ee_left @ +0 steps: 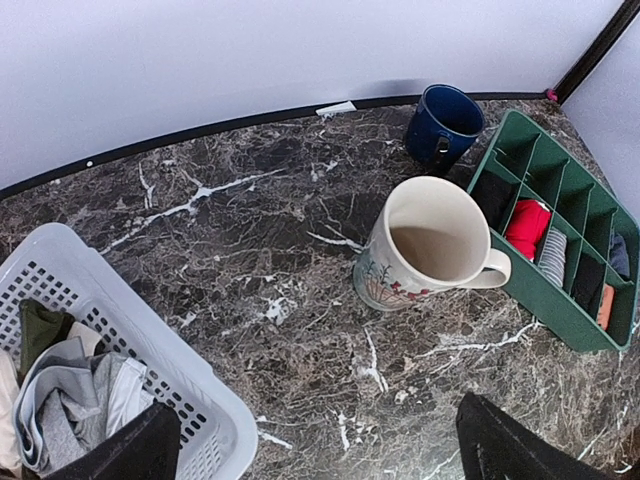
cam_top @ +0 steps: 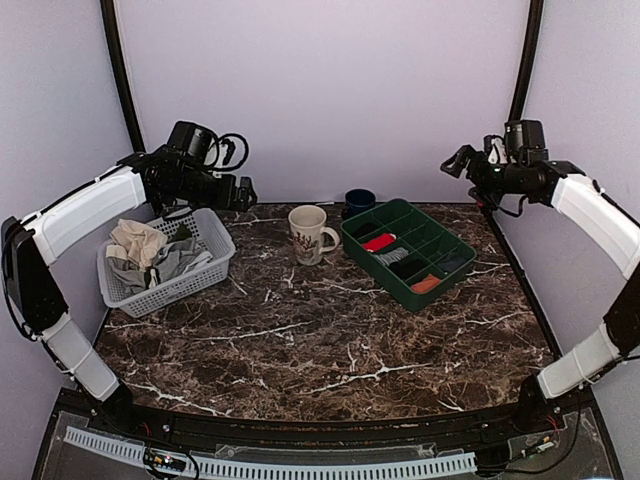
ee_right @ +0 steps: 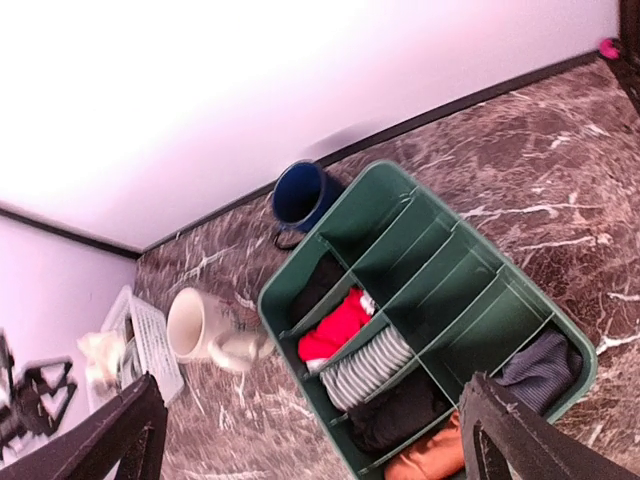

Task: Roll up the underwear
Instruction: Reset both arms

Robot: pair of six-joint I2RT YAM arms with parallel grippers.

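A dark blue-grey bundle (ee_right: 545, 365), which may be the underwear, lies in an end compartment of the green divided tray (cam_top: 372, 270). No cream waistband shows on it. The same bundle (ee_left: 618, 255) appears at the tray's far end in the left wrist view. My left gripper (cam_top: 245, 193) hangs high over the basket's back corner, jaws wide apart and holding nothing (ee_left: 320, 455). My right gripper (cam_top: 450, 163) is raised at the back right above the tray, also open and empty (ee_right: 315, 440).
The tray also holds red (ee_right: 335, 325), striped (ee_right: 365, 365), black and orange rolls. A cream mug (cam_top: 308, 232) stands left of the tray, and a dark blue mug (cam_top: 359, 200) sits behind it. A white basket (cam_top: 222, 238) of crumpled clothes is at the left.
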